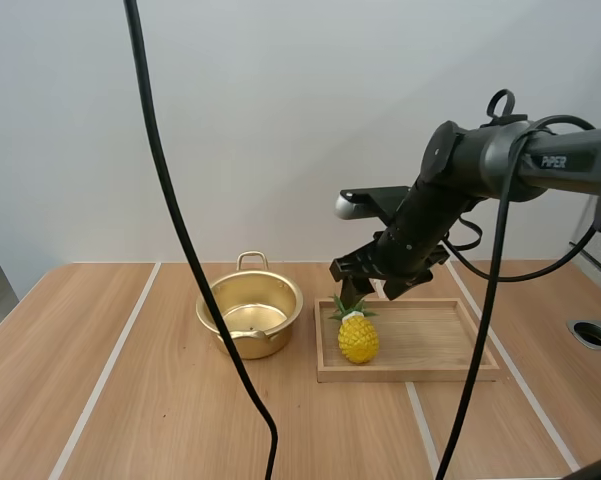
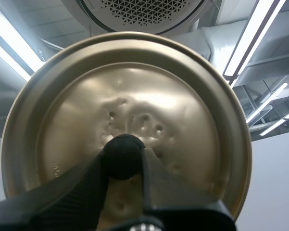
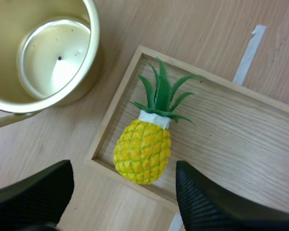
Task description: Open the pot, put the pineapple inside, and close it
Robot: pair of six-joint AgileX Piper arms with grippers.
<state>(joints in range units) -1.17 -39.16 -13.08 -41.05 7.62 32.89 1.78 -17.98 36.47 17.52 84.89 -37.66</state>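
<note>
While the left fingers [image 2: 77, 197] pinch the lid [image 2: 182, 106] by its knob [image 2: 122, 156], the pot [image 1: 250, 313] stands open beside the tray [image 1: 430, 372]. The pineapple [image 1: 358, 335] lies in the tray's near left corner under the spread right fingers [image 3: 216, 202], seemingly untouched. Pickup comes next: lower and close on its body.

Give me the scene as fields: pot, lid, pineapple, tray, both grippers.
pot: open, empty, on the table left of the tray
lid: off the pot, held by its black knob
pineapple: lying in the tray, at the end nearest the pot
tray: on the table, holds just the pineapple
left gripper: shut on the lid's knob
right gripper: open, above the pineapple, not touching it
</note>
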